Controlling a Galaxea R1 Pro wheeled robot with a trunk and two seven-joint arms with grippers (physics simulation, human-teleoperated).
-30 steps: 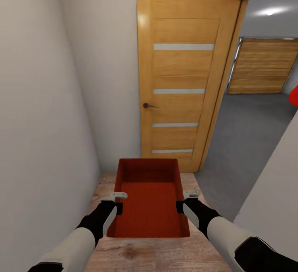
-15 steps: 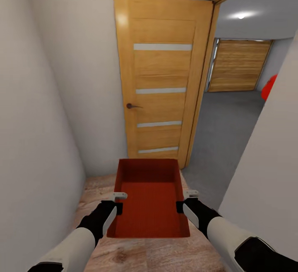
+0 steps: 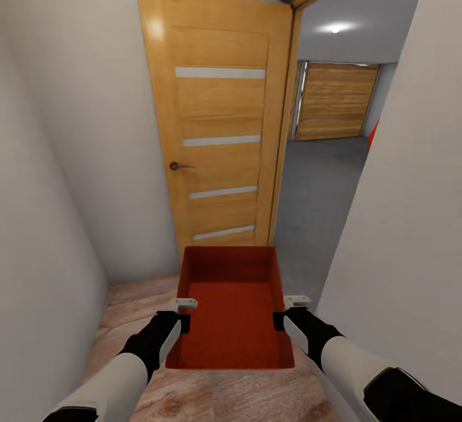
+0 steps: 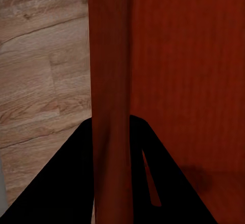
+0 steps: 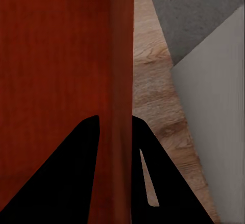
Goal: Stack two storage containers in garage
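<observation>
One storage container [image 3: 232, 310] hangs between two hands: left hand [image 3: 183, 323] and right hand [image 3: 280, 320] each clamp a side wall.

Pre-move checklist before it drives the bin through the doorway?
1. Left gripper on the bin: ok, its jaws straddle the left wall.
2. Right gripper on the bin: ok, its jaws straddle the right wall.
3. Bin level between the arms: ok, it sits evenly in the head view.
4. Door open: ok, it is swung back against the wall, and grey floor shows beyond.
5. Side clearance on the robot's right: not ok, the white wall stands close beside the right arm.
6. Second bin's whereabouts: cannot tell.
</observation>
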